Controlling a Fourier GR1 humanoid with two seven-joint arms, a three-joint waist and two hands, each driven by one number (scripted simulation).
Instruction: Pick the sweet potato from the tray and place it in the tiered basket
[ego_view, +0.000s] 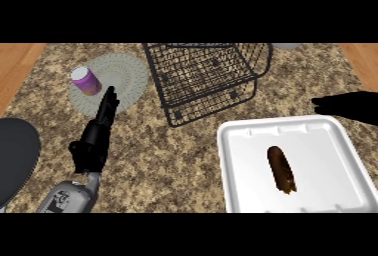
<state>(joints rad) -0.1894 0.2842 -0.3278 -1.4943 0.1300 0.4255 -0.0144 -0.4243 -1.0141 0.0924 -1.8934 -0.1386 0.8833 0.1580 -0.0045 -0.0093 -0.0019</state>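
Observation:
A long brown sweet potato (281, 169) lies lengthwise in the middle of the white tray (244, 165) at the lower right. The black wire tiered basket (207, 75) stands at the top centre, just beyond the tray's far left corner. My left hand (100, 130) rises from the lower left with straight fingers pointing up toward a plate, holding nothing. Only part of my right hand (348, 106) shows at the right edge, above the tray's far right corner, as a dark shape; its fingers cannot be made out.
A pale green round plate (125, 75) at the upper left carries a purple can (86, 81) with a white lid. A dark round object (15, 155) sits at the left edge. Wooden floor shows past the counter's top corners.

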